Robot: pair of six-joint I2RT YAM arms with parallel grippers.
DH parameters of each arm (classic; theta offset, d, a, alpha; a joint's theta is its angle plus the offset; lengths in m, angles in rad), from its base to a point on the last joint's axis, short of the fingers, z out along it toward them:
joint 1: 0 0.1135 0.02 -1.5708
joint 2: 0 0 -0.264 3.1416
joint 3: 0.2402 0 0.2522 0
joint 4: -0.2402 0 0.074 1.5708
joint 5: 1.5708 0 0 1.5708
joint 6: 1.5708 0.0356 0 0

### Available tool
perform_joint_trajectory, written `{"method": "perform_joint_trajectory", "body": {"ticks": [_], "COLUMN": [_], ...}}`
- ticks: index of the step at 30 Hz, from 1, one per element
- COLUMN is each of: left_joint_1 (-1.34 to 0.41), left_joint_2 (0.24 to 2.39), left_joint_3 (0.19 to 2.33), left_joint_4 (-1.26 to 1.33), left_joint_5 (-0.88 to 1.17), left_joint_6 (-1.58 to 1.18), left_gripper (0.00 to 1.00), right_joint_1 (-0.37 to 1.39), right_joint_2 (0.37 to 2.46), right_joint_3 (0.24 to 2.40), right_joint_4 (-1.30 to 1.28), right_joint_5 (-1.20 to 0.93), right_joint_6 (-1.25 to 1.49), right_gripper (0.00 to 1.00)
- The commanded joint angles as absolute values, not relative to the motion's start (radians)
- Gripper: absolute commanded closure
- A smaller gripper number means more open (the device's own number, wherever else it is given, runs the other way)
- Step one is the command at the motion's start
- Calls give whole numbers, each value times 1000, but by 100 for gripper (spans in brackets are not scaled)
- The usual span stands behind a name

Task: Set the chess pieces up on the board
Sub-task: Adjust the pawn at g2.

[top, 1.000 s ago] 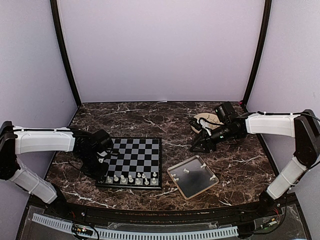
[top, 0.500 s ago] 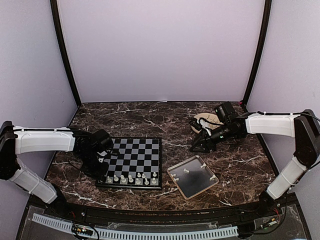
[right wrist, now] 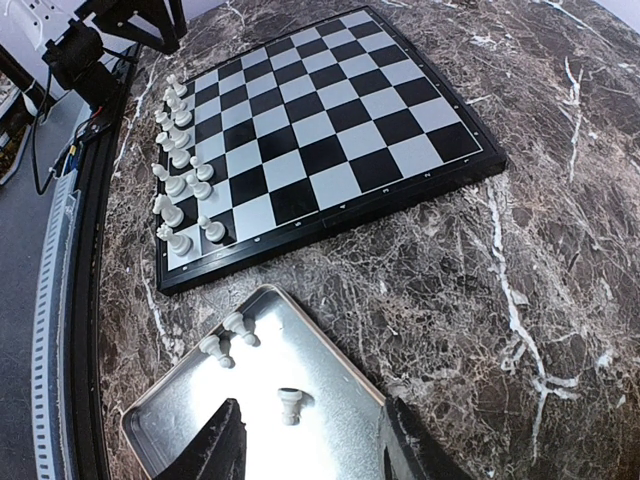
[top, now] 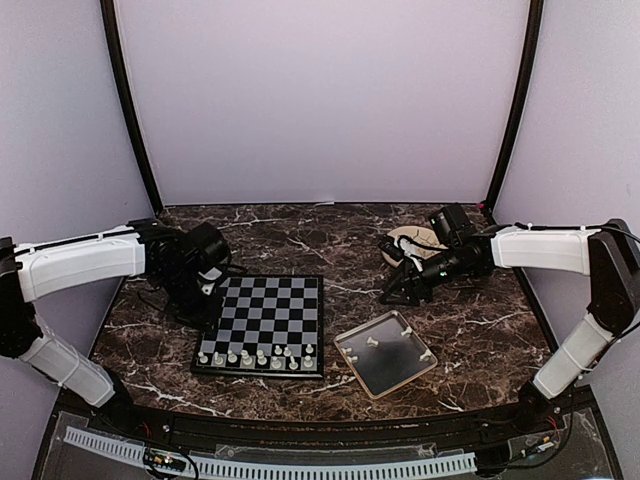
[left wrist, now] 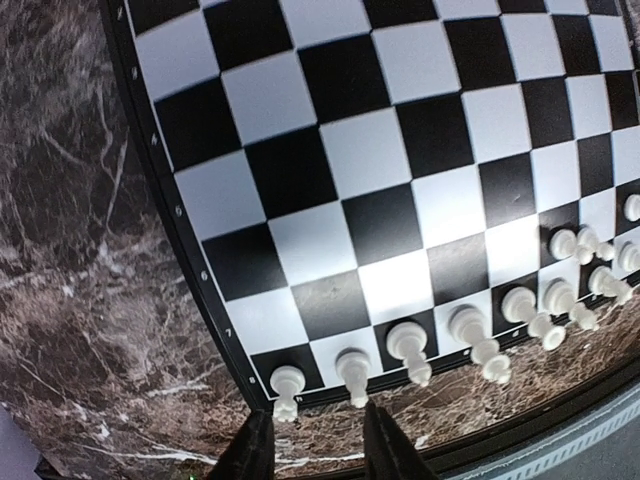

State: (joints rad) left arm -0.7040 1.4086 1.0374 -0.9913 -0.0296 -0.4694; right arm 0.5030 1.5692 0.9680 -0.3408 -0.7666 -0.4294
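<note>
**Near ranks filling, both grippers empty**

The pieces (top: 258, 356) are lined up in the two rows at the board's (top: 270, 305) 6 o'clock edge, as one side's ranks require. The left gripper (left wrist: 315, 450) is held above the board's 8 o'clock corner, its fingers parted with nothing between them and clear of the corner pieces. The right gripper (right wrist: 315, 445) is open and empty. It is aimed at the tray (top: 356, 371), at 5 o'clock on the table, where loose pieces (right wrist: 240, 323) are left. A plate (top: 418, 238) at 1 o'clock is partly hidden by the right arm. Access is narrowed by the tray rim and by tightly packed ranks.
</note>
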Motion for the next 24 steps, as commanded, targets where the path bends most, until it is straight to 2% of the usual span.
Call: {"method": "perform_joint_trajectory", "body": {"ticks": [1, 6, 12, 20, 24], "left_joint_1": [-699, -694, -631, -443, -375], "left_joint_2": [1457, 1496, 1573, 1476, 1441], "left_joint_3": [1127, 1171, 1229, 1116, 1063], "left_joint_4": [-975, -766, -625, -286, -224], "left_joint_5": [-34, -18, -26, 78, 55], "left_joint_6": [-377, -264, -131, -45, -43], "left_gripper": [67, 67, 68, 64, 64], "right_joint_1": [503, 568, 696, 837, 892], "right_joint_2": [1580, 1626, 1770, 2008, 2112], "right_joint_3": [980, 1092, 1364, 1688, 1810], "right_joint_4": [-345, -415, -572, -722, -766], "right_joint_5": [-754, -640, -540, -459, -398], "right_joint_6": [-430, -441, -467, -431, -408], "right_gripper": [55, 57, 61, 63, 63]}}
